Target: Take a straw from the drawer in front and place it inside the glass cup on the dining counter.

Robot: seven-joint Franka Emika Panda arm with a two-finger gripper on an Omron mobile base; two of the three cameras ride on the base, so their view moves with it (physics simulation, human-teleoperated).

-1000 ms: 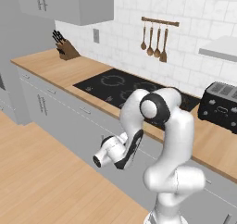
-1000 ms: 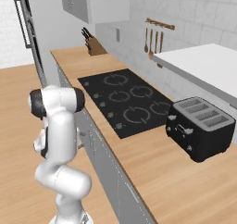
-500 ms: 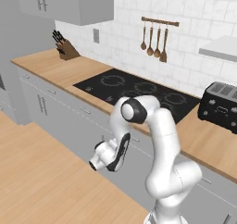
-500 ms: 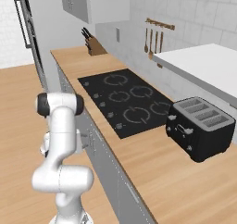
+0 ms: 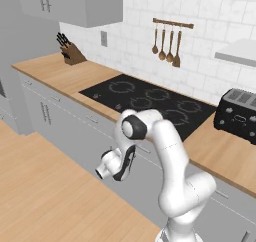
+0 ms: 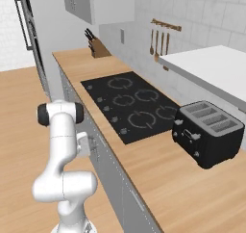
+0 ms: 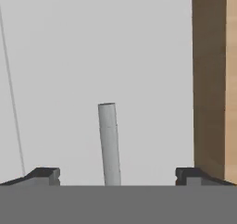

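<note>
As seen along the hand, found the gripper spread wide, one dark fingertip at the lower left and the other at the lower right, pinching nothing. Noted a slim grey bar handle standing between the two tips, touching neither as far as can be told. Behind it, recorded the flat light-grey front of the drawer, close before the hand (contents hidden). Along the right side of that view, observed the light-wood edge of the wall counter, running parallel to the handle. From the left base view, located the gripper low down, just beside the grey cabinet fronts under the black cooktop, with the arm folded down over it. Elsewhere, logged a dark toaster to the right of the cooktop, a knife block at the far left end, and wooden utensils hanging on the tiled wall.
</note>
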